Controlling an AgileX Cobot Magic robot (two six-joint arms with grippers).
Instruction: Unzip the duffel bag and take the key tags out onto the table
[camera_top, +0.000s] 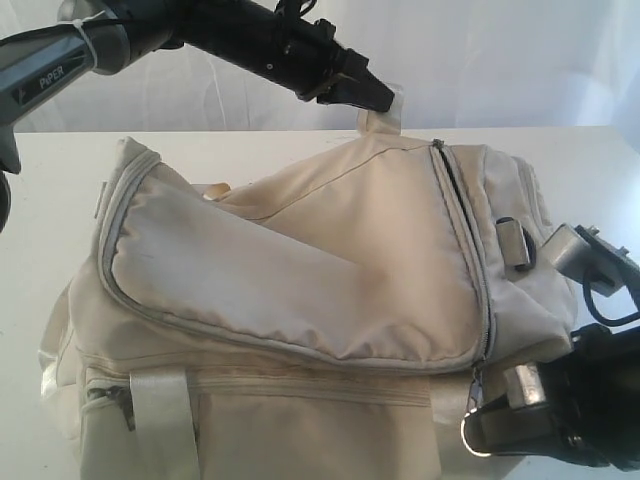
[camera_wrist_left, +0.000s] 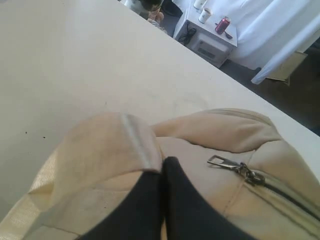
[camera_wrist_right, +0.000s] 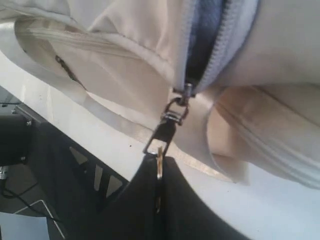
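The duffel bag swallows the middle of the table; open tabletop lies left of the bag and behind it. The right gripper crowds its near right corner, and the left gripper hangs over its far edge.

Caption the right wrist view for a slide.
Right gripper shut on the zipper pull of the cream duffel bag, zip partly open.
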